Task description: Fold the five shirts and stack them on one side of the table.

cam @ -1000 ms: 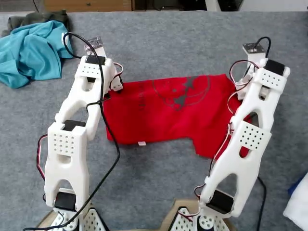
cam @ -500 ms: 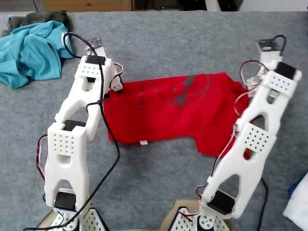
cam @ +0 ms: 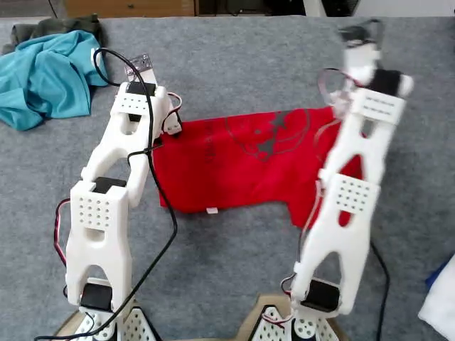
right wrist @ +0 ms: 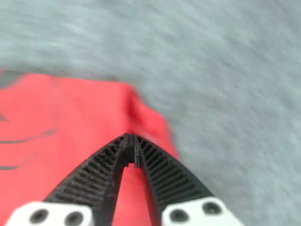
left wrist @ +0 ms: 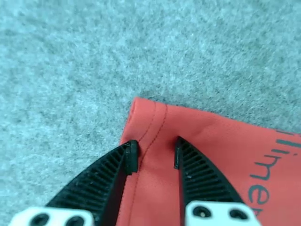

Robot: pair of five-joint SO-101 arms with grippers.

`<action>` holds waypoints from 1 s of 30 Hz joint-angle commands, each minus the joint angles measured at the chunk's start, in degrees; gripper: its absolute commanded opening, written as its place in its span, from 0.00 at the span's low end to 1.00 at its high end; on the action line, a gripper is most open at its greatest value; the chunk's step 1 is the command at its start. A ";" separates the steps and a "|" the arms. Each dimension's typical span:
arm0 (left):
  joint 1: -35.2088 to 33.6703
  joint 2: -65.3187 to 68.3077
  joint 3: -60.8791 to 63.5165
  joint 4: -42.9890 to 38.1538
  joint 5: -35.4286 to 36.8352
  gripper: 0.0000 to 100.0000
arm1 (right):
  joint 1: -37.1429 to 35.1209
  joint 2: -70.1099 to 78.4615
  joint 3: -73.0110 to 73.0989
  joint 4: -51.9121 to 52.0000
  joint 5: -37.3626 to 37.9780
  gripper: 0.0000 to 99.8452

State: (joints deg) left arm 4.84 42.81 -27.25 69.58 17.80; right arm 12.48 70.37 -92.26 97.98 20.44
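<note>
High view: grey felt table (cam: 249, 64); left fingers (left wrist: 103, 181) parted, right fingers (right wrist: 160, 169) pinching red shirt (cam: 242, 170).

red shirt (cam: 242, 174) edge behind right arm (cam: 353, 195)

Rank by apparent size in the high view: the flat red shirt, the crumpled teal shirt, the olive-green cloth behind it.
Largest: flat red shirt
Then: crumpled teal shirt
Smallest as seen: olive-green cloth, partly hidden.

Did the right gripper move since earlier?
Yes: in the high view the right gripper, shut on the red shirt, swung toward the grey felt table's far edge.
</note>
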 commanded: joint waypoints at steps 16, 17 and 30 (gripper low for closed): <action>-0.18 0.04 -1.58 0.62 -0.35 0.14 | 2.86 -0.92 17.27 -7.21 -1.85 0.01; -0.18 0.04 -1.58 0.62 -0.35 0.14 | 3.74 -0.92 16.84 -7.30 -1.85 0.01; -0.18 0.04 -1.58 0.62 -0.26 0.14 | 12.53 -1.10 12.44 -8.18 -1.76 0.01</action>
State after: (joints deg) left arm 4.84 42.81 -27.25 69.58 17.80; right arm 22.95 70.29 -75.56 90.07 19.03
